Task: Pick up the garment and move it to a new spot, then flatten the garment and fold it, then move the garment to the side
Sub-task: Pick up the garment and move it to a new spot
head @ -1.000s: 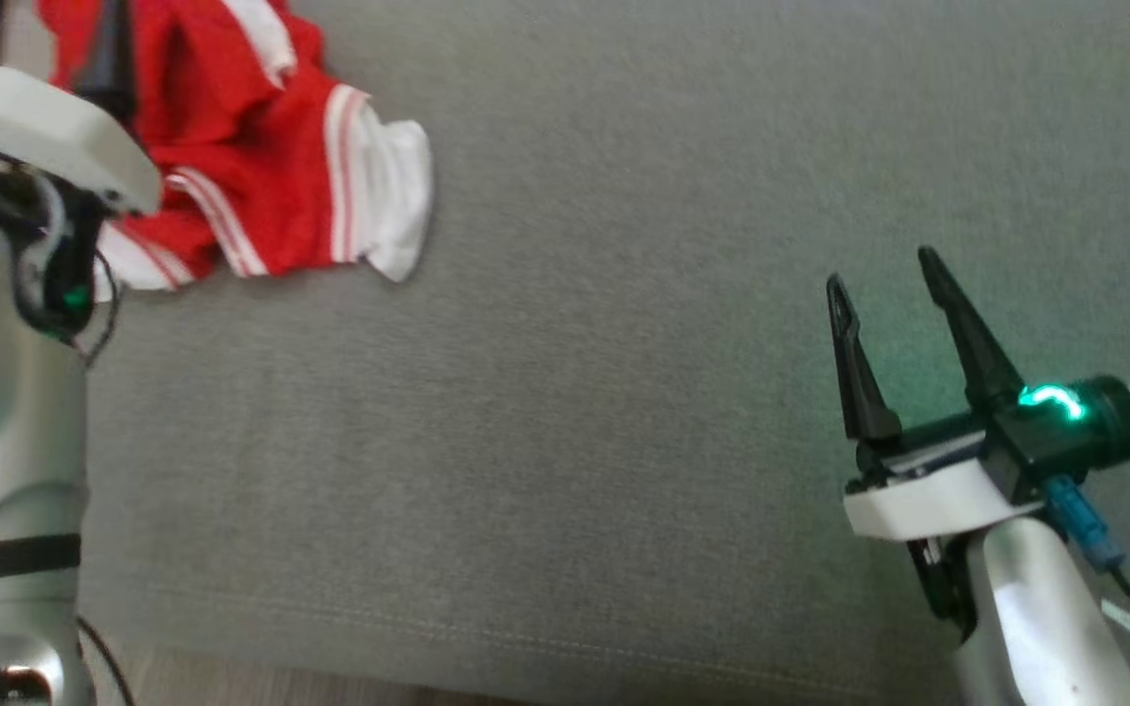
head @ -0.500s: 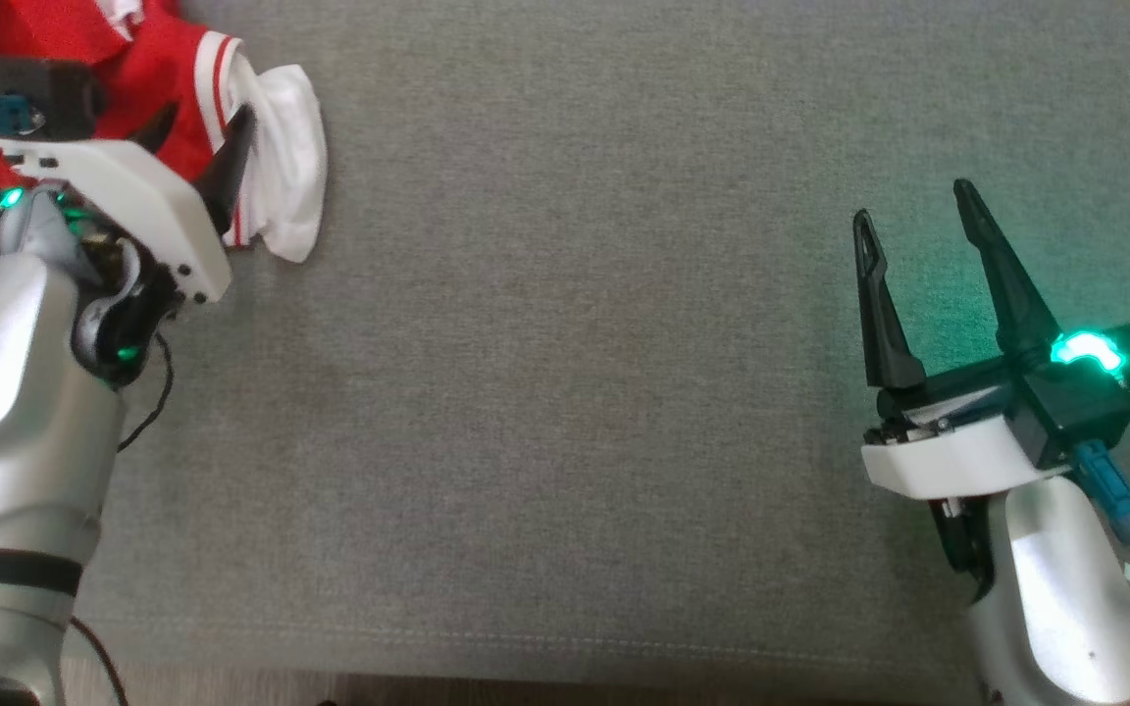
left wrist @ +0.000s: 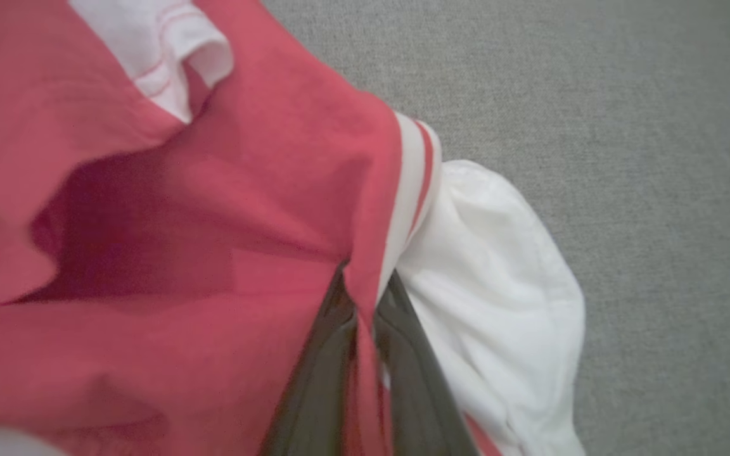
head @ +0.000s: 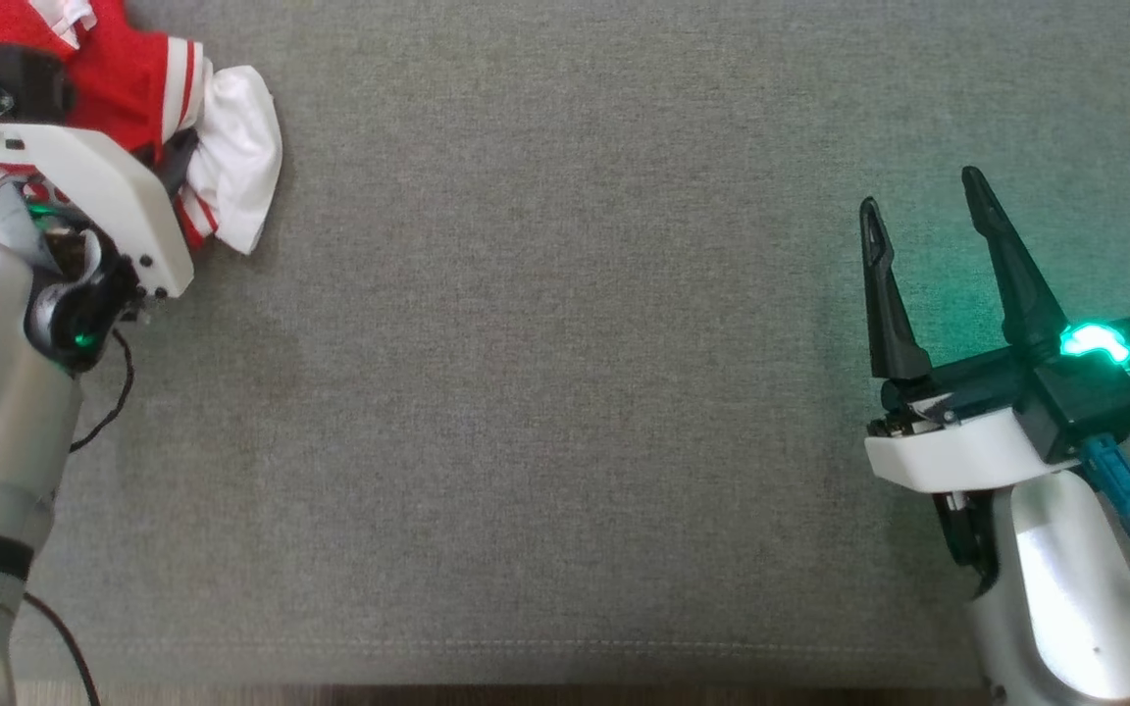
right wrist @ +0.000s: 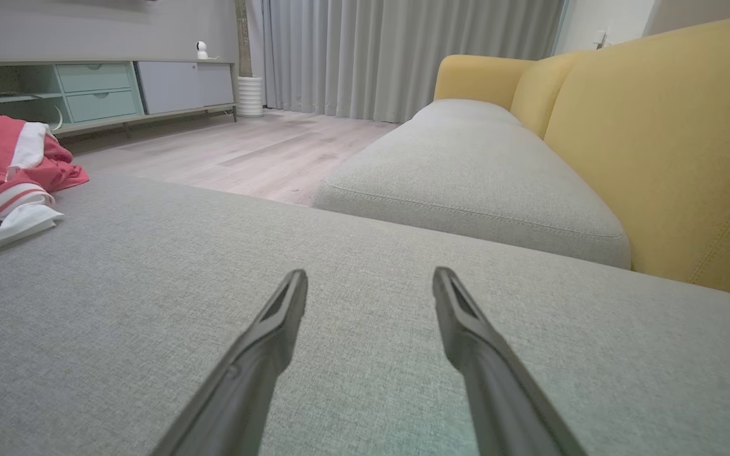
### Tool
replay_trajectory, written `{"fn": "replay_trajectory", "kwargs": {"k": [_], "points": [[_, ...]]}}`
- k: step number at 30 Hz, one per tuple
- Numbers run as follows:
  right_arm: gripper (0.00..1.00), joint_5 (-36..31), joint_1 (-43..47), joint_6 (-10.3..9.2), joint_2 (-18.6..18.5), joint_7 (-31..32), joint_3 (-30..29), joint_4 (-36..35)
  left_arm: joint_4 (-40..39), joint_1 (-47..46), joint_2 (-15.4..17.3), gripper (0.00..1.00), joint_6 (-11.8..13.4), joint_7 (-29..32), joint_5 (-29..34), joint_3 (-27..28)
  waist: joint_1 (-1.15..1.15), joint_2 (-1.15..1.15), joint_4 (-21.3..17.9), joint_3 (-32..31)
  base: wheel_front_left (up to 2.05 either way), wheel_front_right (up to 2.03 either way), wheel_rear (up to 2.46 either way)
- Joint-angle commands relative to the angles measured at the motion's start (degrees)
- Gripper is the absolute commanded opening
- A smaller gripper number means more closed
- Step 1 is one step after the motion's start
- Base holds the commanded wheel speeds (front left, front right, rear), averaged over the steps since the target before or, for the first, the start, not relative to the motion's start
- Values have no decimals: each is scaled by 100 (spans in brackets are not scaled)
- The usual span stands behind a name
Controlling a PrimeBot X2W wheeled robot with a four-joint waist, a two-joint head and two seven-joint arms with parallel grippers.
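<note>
Far left on the cushion, left fingers pinch the bunched garment, sleeve pointing right; right fingers spread.

The two dark jaws pinched a red fold of the garment, just beside its white sleeve, over the grey cushion.
</note>
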Motion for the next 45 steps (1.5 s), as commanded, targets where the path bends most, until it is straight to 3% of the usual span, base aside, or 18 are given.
{"fn": "replay_trajectory", "kwargs": {"k": [1,11,30,39,45], "points": [[100,48,-88,43,-14,-61,107,-204,-76,-130,324,0,-36,-41,-53,36,0,0,-6,-43,0,0,0],[100,225,17,43,-14,-61,65,-119,-218,-462,670,0,-36,-524,-68,-144,0,0,76,-568,0,0,0],[100,536,324,43,-14,-61,-86,28,-1156,-900,1064,0,60,-745,236,-232,0,0,171,-1529,0,0,0],[100,718,459,43,-14,-61,-65,85,-1599,-1278,1096,0,158,-810,464,-310,0,0,-89,-1982,0,0,0],[100,798,529,43,-14,-61,-114,107,-1935,-1640,933,0,131,-809,629,-488,0,0,-389,-2177,0,0,0]]}}
